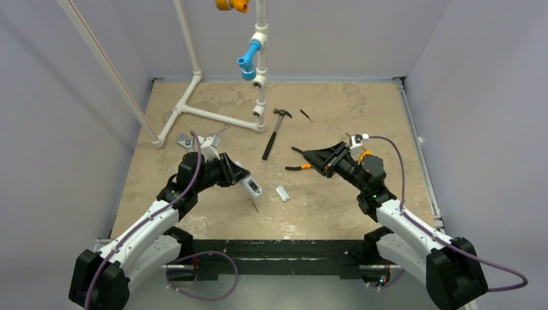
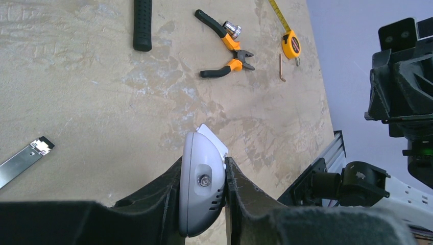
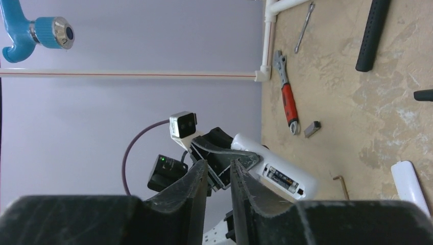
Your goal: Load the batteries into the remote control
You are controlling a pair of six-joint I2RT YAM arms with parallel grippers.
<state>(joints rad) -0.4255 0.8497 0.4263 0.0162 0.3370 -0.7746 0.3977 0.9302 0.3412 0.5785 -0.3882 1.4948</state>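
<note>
Left end effector (image 2: 204, 168) clamped on remote control (image 2: 201, 204), lifted; right end effector (image 3: 218, 168) opposite, state unclear.

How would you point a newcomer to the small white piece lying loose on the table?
Find the left gripper toward the front of the table, holding the remote. Just to its right, a white strip lies flat on its own. Nothing grips it, unlike the remote, and it is broader and paler than the thin dark hex key nearby.
</note>
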